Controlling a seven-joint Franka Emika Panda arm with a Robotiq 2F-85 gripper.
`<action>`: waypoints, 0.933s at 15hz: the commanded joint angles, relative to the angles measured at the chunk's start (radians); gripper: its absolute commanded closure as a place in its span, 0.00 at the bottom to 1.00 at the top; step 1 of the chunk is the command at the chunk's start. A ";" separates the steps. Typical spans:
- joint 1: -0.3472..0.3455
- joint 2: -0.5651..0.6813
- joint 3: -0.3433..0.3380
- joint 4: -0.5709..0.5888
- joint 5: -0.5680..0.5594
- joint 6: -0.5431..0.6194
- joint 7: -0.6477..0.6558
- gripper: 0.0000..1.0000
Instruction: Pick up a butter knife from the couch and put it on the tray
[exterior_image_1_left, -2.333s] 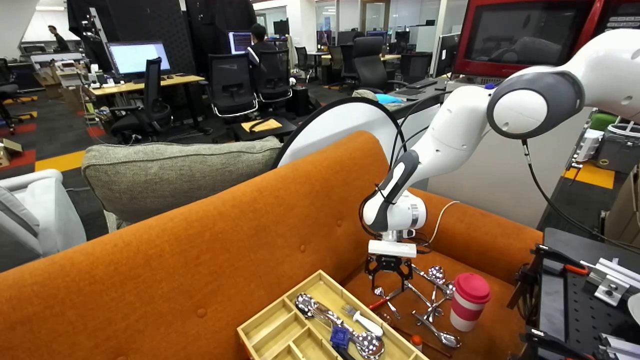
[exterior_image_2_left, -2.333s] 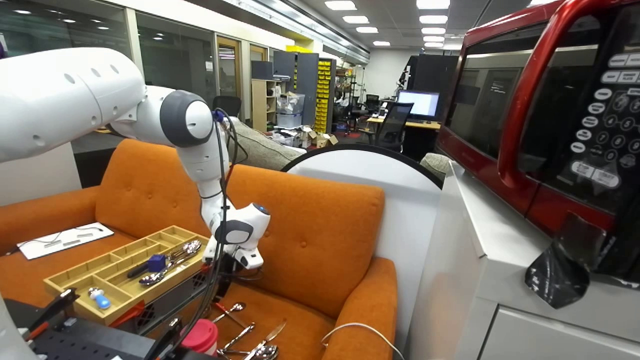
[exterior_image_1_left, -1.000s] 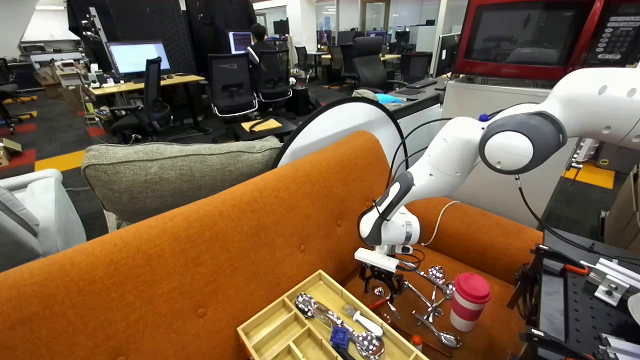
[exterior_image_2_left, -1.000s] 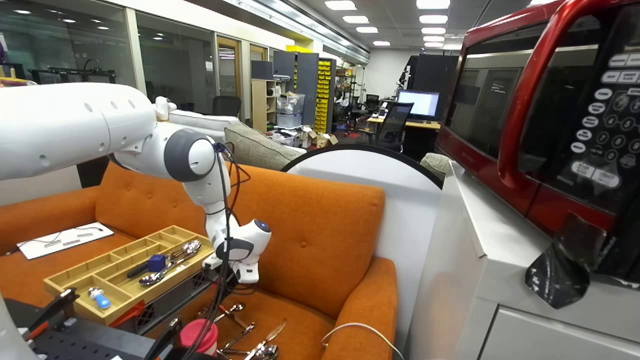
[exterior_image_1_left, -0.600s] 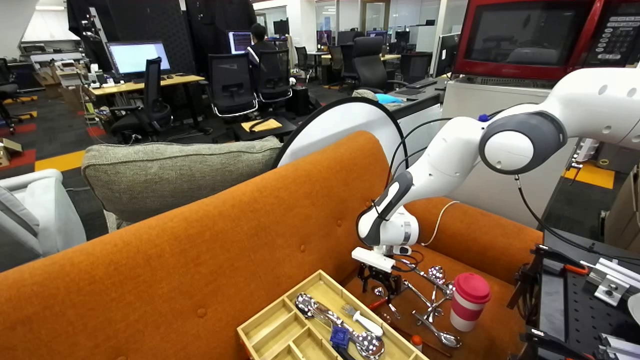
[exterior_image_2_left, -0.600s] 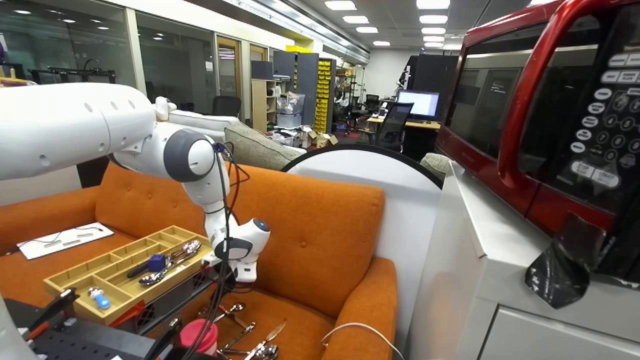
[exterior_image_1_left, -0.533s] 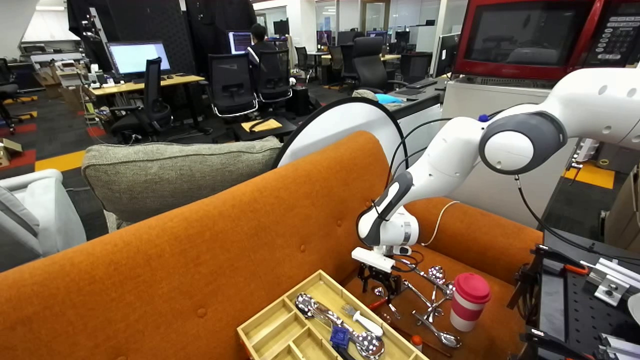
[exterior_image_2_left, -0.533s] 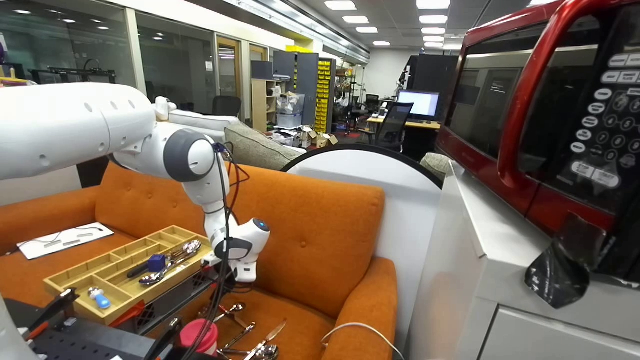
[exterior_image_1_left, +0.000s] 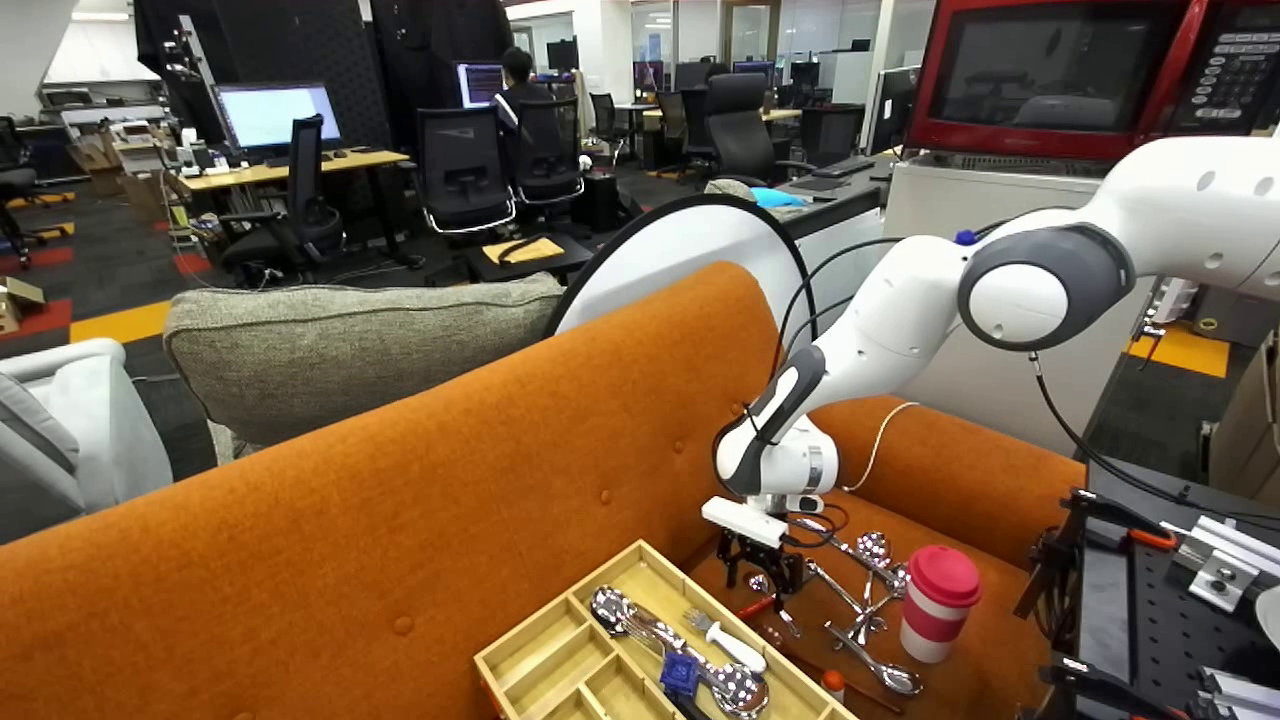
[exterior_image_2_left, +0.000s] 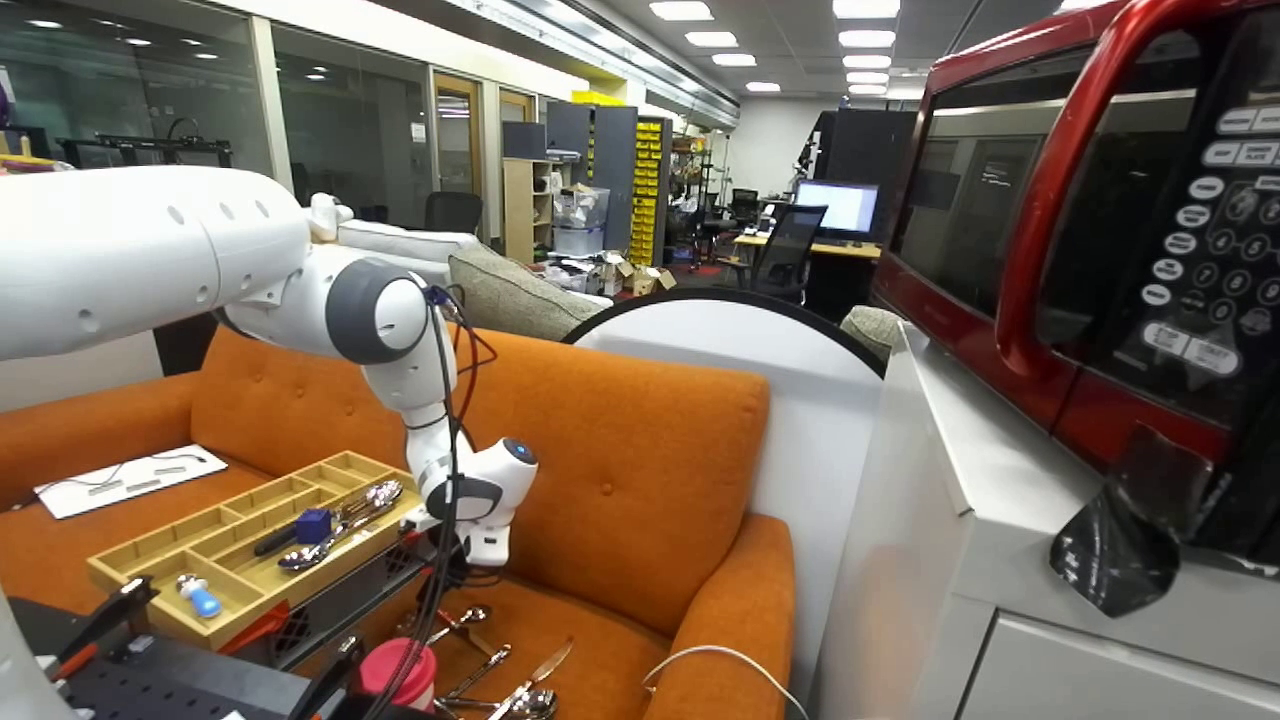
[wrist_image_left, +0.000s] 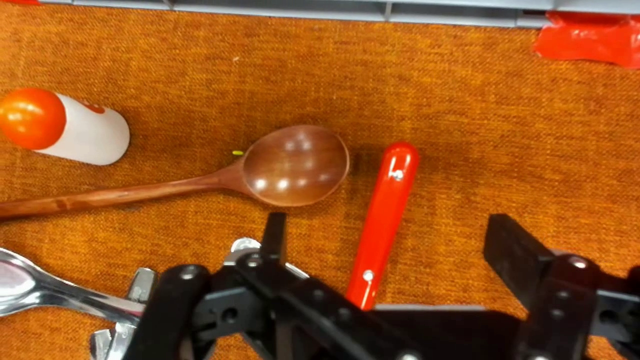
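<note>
The burnt-orange couch (exterior_image_1_left: 400, 530) shows in both exterior views (exterior_image_2_left: 600, 430). The pale wooden tray (exterior_image_1_left: 545, 650) lies on it beside my arm; it also shows in an exterior view (exterior_image_2_left: 265, 496). My gripper (exterior_image_1_left: 757, 592) is open and points down above the seat. In the wrist view my gripper (wrist_image_left: 387, 220) has a red riveted handle (wrist_image_left: 382, 225) lying between its spread fingers, not gripped. Its other end is hidden under the gripper, so I cannot tell if it is the butter knife. A silver knife (exterior_image_2_left: 550, 662) lies farther off on the seat.
A wooden spoon (wrist_image_left: 296, 167) lies close beside the red handle. A white bottle with an orange cap (wrist_image_left: 95, 131), several metal utensils (exterior_image_1_left: 880, 675) and a pink lidded cup (exterior_image_1_left: 938, 605) are nearby. The tray holds cutlery and a blue cube (exterior_image_1_left: 680, 672).
Since 2.3 s ago my arm has come down and the gripper has turned and shifted toward the tray. Over the last second it has moved only very slightly. The utensils have not moved.
</note>
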 joint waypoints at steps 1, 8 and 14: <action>0.013 0.000 -0.012 -0.015 -0.001 0.024 0.042 0.00; 0.012 0.003 -0.007 -0.046 0.000 0.023 0.081 0.00; 0.016 0.002 -0.019 -0.033 -0.010 0.014 0.117 0.27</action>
